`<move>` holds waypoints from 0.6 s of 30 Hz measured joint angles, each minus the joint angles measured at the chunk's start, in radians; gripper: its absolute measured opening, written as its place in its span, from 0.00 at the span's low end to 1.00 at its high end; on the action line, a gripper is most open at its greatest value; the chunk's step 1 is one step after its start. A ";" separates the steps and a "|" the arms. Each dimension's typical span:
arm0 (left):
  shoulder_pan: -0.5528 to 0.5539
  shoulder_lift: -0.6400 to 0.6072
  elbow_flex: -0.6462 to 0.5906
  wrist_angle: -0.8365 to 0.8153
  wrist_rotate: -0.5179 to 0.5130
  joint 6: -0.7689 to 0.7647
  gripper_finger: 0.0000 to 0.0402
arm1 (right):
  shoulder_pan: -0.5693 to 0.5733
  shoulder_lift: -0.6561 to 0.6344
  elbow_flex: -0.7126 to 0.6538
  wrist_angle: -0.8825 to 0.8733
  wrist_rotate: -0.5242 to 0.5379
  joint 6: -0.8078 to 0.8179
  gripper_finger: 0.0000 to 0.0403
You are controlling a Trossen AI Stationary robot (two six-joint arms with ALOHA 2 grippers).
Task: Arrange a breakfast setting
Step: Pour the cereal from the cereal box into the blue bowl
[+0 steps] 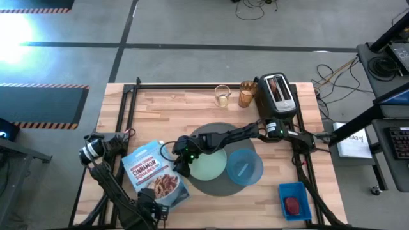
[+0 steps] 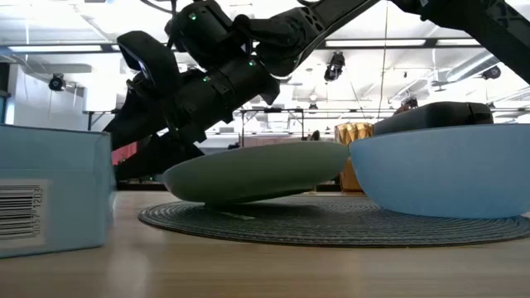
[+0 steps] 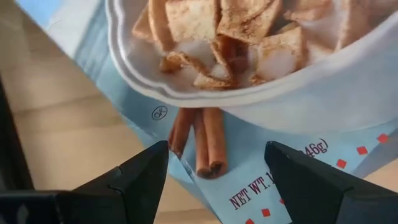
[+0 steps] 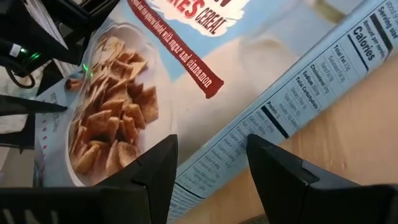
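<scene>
**Breakfast setting: mat, plate and bowl placed; cereal, toast and drink outstanding**

We judge the task to be partly complete. In the high view, the round dark-grey mat lies at table centre. The pale green plate sits on the mat's 7 o'clock sector; the low view shows it tilted, one edge raised off the mat. The blue bowl rests at the mat's 4 o'clock edge, just beside the plate.

The right gripper hangs at the plate's 9 o'clock rim, between plate and cereal box. Its fingers stand apart and we see nothing held between them. The left gripper hovers over the box at the table's 7 o'clock, fingers parted, also holding nothing.

Remaining items, in our judgement:
- The amber glass stands at 12 o'clock, beside a clear glass and the toaster.
- The small red food piece lies in a blue tray at 4 o'clock.
- The bowl appears unfilled.
</scene>
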 joint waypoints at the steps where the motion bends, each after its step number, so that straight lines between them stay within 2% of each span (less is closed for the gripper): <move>1: 0.002 0.000 -0.001 0.002 -0.018 0.009 0.65 | 0.000 0.000 0.000 0.001 0.006 0.000 0.45; 7: 0.014 0.004 -0.005 0.009 -0.111 0.028 0.65 | -0.002 -0.001 0.000 0.000 0.039 0.026 0.47; 18: 0.029 0.002 -0.023 0.016 -0.125 0.048 0.65 | 0.002 0.014 0.003 -0.048 0.040 0.055 0.46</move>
